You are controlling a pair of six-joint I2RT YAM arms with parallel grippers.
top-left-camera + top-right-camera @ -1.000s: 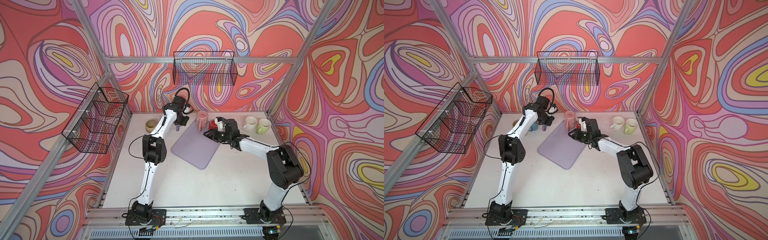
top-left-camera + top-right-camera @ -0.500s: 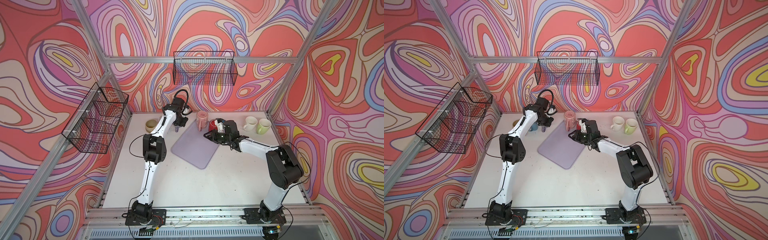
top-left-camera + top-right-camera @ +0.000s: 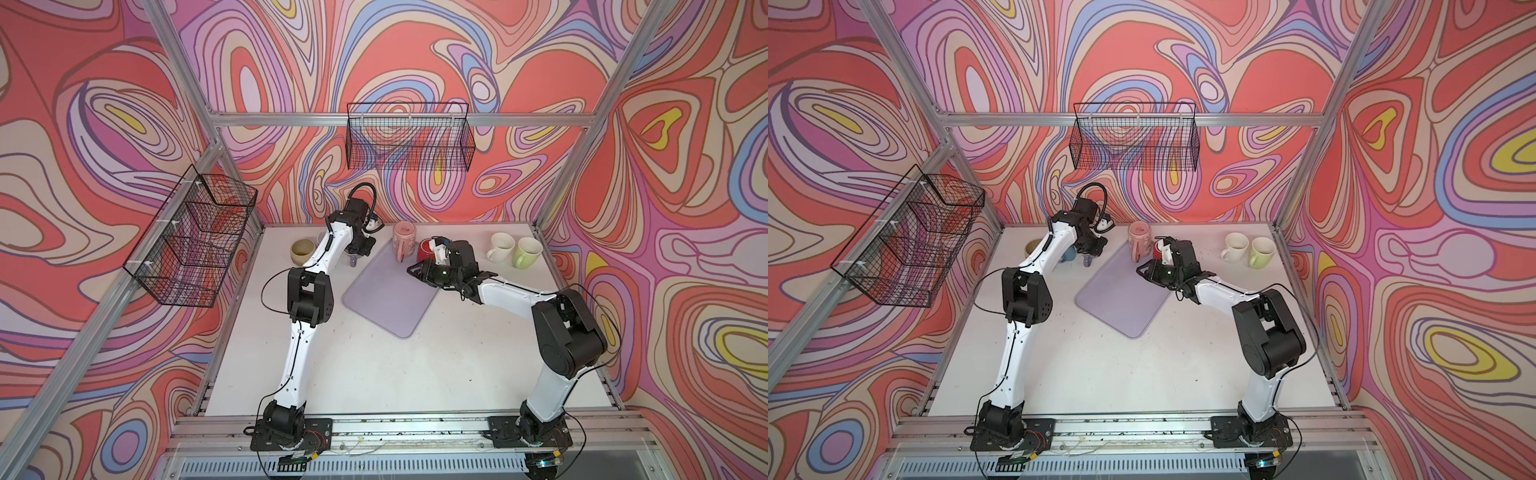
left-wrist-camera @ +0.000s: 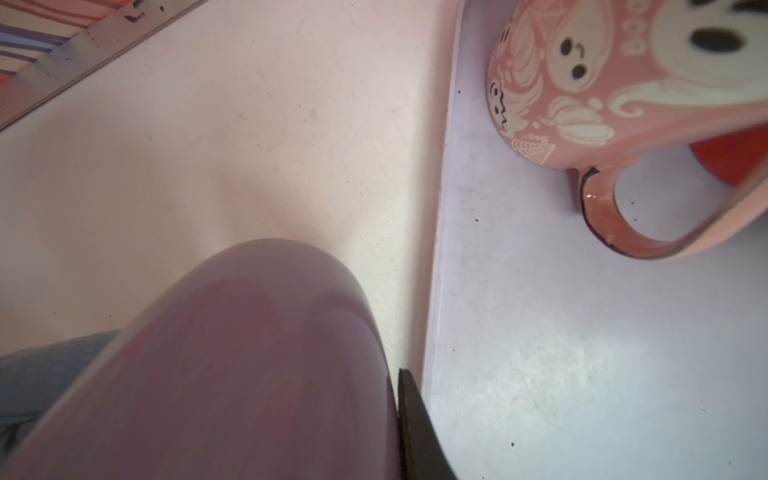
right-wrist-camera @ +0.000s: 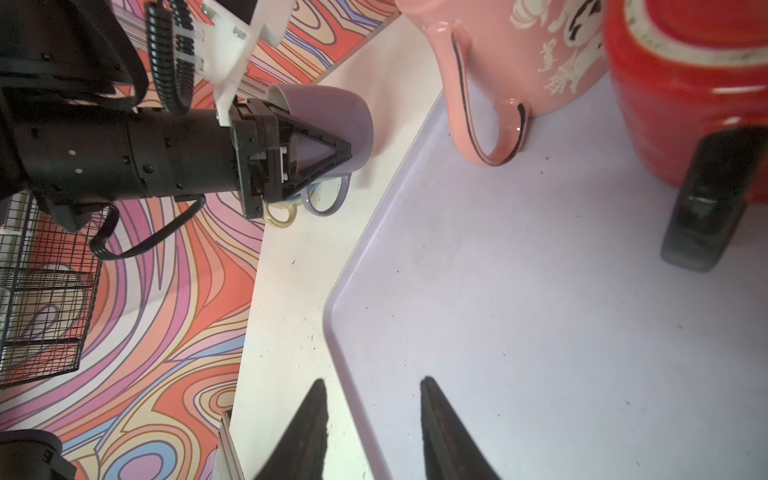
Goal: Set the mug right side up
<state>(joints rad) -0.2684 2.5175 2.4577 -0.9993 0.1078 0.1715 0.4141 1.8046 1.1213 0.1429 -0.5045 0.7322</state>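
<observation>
In the right wrist view the purple mug (image 5: pixel 336 112) hangs rim-up in my left gripper (image 5: pixel 345 151). That gripper is shut on the mug's wall, with one finger inside and one outside. In both top views the mug (image 3: pixel 353 262) (image 3: pixel 1087 261) sits low over the white table, just left of the lilac tray (image 3: pixel 386 299). I cannot tell whether its base touches the table. In the left wrist view the mug (image 4: pixel 249 353) fills the near field beside one black finger (image 4: pixel 415 428). My right gripper (image 5: pixel 372 386) is open and holds nothing, well above the tray beside the red mug.
A pink ghost-print mug (image 3: pixel 403 245) and a red mug (image 3: pixel 426 251) stand on the tray's far end. A beige cup (image 3: pixel 301 251) and a blue mug (image 3: pixel 1067 253) stand left of the purple mug. White (image 3: pixel 500 246) and green (image 3: pixel 527 251) mugs stand at the back right. Wire baskets hang on the walls.
</observation>
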